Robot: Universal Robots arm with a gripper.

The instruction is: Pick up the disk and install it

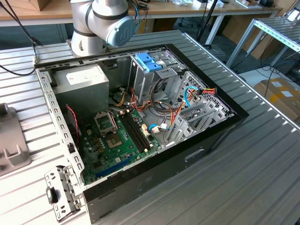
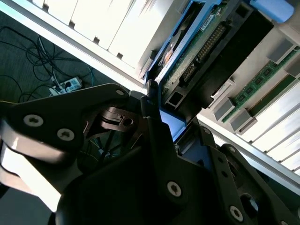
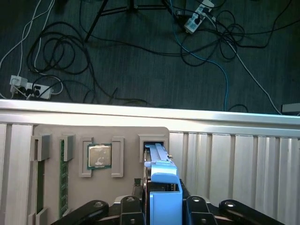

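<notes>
Disk (image 3: 164, 199) stands on edge, clamped between the jaws.

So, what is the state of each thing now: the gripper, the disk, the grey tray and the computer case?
gripper: shut on the disk's blue carrier.
disk: standing on edge in a slot of the grey tray, not yet lifted out.
grey tray: lying flat on the table.
computer case: lying on its side, open, its inside exposed.
</notes>
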